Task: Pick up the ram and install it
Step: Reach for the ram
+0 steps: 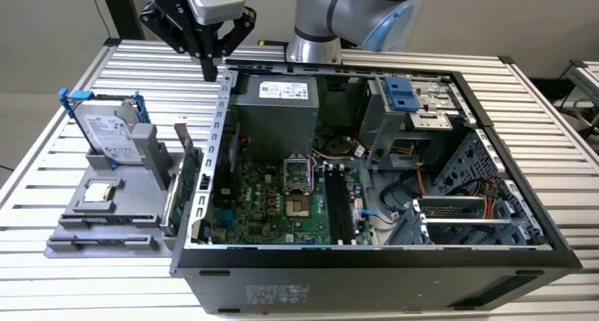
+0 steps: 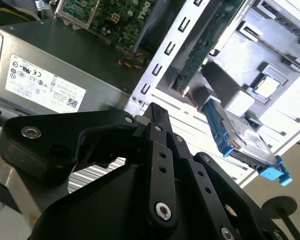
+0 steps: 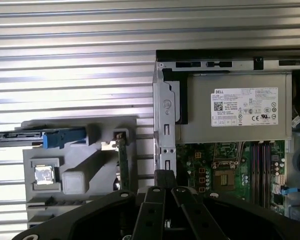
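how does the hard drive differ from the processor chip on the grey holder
The hard drive stands on edge; the processor chip lies flat. The hard drive is far larger and wears a blue bracket; the chip is small, square and bare. Both sit on the grey holder outside the computer case.

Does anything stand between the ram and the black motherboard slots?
Yes. The ram stands in the grey holder outside the case; the taller green card and the case wall stand between it and the slots.
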Motion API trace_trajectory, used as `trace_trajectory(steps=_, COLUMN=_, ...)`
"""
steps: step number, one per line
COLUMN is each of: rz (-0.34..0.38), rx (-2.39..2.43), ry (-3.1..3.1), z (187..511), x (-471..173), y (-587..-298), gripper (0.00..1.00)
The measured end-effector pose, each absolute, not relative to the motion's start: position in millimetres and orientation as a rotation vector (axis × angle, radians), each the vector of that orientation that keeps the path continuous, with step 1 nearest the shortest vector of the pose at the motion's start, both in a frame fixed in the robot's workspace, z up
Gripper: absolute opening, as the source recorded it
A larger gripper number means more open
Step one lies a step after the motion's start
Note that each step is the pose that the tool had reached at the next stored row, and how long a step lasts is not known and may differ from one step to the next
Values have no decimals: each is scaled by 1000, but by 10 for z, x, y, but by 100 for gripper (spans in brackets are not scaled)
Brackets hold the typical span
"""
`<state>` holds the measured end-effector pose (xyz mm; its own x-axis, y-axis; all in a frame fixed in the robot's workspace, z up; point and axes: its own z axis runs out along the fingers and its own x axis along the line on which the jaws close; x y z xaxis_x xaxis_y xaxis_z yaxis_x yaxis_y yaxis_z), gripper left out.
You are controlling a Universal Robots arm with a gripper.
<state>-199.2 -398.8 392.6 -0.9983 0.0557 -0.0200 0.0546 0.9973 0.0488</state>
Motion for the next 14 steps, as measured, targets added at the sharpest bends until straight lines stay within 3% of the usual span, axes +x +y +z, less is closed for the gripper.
trace_trajectory(steps=14, rz=75, rx=86, ry=3118, z=3926, x=-2063, y=-3989, gripper=0)
